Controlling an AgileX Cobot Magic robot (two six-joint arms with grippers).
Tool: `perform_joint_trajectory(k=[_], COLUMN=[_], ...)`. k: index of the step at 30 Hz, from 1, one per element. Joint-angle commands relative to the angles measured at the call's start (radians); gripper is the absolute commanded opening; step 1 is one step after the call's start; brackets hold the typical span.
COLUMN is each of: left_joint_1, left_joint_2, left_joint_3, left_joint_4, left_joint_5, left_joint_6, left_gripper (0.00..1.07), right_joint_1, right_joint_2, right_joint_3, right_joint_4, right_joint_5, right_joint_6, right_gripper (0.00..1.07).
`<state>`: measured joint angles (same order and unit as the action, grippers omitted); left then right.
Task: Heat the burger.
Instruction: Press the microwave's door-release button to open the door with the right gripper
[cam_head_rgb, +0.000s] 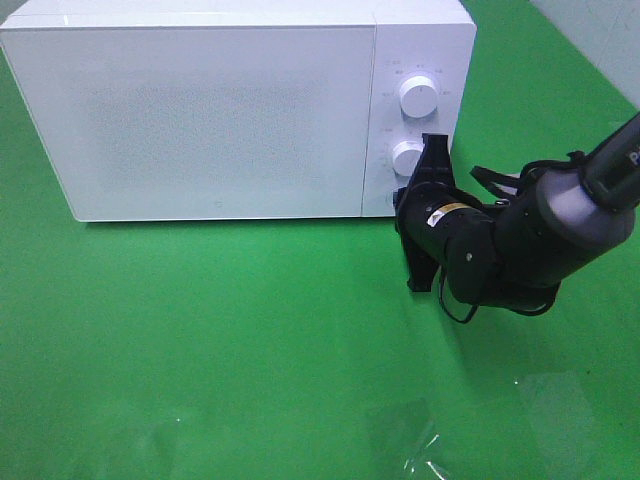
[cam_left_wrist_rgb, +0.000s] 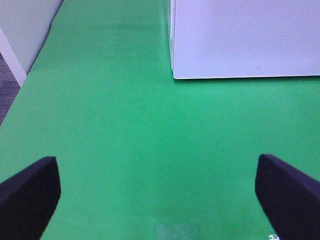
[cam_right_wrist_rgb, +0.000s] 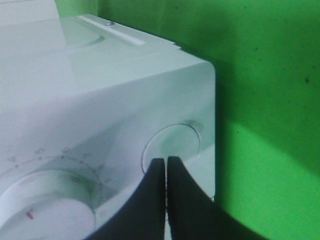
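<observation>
The burger is out of view. A white microwave (cam_head_rgb: 200, 110) stands at the back of the green table with its door closed. My right gripper (cam_head_rgb: 399, 200) is shut with nothing in it, and its tips (cam_right_wrist_rgb: 166, 161) rest against the round button (cam_right_wrist_rgb: 175, 140) at the lower corner of the control panel. The lower knob (cam_head_rgb: 408, 157) is just above it and the upper knob (cam_head_rgb: 417, 95) higher still. My left gripper (cam_left_wrist_rgb: 157, 185) shows only in the left wrist view. It is open over bare green cloth, short of the microwave's corner (cam_left_wrist_rgb: 175, 75).
A clear, shiny patch like plastic film (cam_head_rgb: 420, 445) lies on the green cloth near the front edge. The table's left edge and a white post (cam_left_wrist_rgb: 12, 65) show in the left wrist view. A pale wall (cam_head_rgb: 600, 40) is at the back right.
</observation>
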<state>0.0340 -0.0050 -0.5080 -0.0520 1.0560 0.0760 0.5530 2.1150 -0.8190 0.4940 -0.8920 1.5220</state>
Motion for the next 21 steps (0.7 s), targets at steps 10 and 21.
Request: perform_joint_trajectory(k=[10, 21], left_joint_1=[0.000, 0.000], left_joint_2=[-0.019, -0.019], left_joint_3=[0.005, 0.005], left_joint_4=[0.001, 0.001], left_joint_5=[-0.014, -0.014], left_joint_6=[0.002, 0.002], left_gripper=[0.98, 0.98], right_joint_1=[-0.004, -0.004], right_joint_2=[0.023, 0.054], right_joint_3=[-0.032, -0.072], right_joint_4=[0.041, 0.063], right_joint_5=[-0.062, -0.125], right_joint_6=[-0.058, -0.061], right_gripper=[0.00, 0.00])
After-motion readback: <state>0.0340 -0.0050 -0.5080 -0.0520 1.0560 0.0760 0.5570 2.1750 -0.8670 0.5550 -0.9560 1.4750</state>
